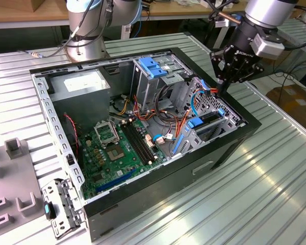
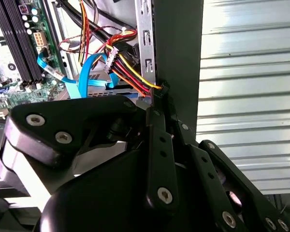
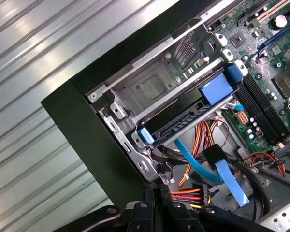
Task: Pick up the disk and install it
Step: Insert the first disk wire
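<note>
The gripper (image 1: pixel 223 88) hangs over the computer case's (image 1: pixel 224 148) rim at the exterior view's right, fingers closed on the red-and-yellow power cable. Just beside it, the disk (image 1: pixel 208 122) sits in the metal drive cage (image 1: pixel 194 138). The first wrist view shows the disk's (image 3: pixel 183 123) blue rails; the second shows cables (image 2: pixel 125 72).

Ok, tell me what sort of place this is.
Probably a robotics lab or test workshop: an open computer case lies on a ribbed metal table, the arm's gripper hangs over its edge, and wooden workbenches stand behind.
</note>
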`<state>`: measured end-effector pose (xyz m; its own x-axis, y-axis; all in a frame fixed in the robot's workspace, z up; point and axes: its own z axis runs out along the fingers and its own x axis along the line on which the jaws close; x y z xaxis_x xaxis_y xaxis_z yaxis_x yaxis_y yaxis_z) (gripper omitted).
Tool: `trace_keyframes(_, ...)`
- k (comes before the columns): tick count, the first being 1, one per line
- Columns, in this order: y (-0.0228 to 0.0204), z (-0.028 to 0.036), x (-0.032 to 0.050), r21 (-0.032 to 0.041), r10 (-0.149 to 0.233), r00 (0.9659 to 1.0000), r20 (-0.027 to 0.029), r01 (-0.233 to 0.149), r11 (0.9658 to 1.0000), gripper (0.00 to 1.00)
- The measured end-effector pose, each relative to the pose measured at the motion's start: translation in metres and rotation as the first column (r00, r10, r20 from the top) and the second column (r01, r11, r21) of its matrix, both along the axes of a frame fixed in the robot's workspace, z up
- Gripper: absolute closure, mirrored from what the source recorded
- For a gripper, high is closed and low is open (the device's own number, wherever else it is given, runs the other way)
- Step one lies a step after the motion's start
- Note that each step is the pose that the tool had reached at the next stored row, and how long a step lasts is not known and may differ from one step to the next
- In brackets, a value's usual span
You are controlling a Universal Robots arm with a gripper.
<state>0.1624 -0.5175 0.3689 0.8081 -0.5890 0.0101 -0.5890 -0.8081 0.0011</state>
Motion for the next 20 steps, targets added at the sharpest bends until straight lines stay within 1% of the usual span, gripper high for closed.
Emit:
trace_keyframes(5,0.0000,0.0000,-0.0056,-0.0001,-0.006,1.0000,0.0000,0.006,1.0000,0.84)
trace_keyframes(7,-0.0001,0.0000,-0.0063,0.0000,-0.018,0.9998,0.0000,0.018,0.9998,0.84)
trace_keyframes(10,0.0000,0.0000,-0.0064,0.0000,-0.057,0.9984,0.0000,0.057,0.9984,0.84)
trace_keyframes(13,0.0000,0.0001,-0.0065,0.0001,-0.101,0.9948,0.0000,0.101,0.9948,0.84)
trace_keyframes(14,0.0000,0.0004,-0.0065,0.0000,-0.107,0.9942,0.0000,0.107,0.9942,0.84)
trace_keyframes(20,0.0000,0.0041,-0.0065,0.0001,-0.117,0.9931,-0.0001,0.117,0.9931,0.84)
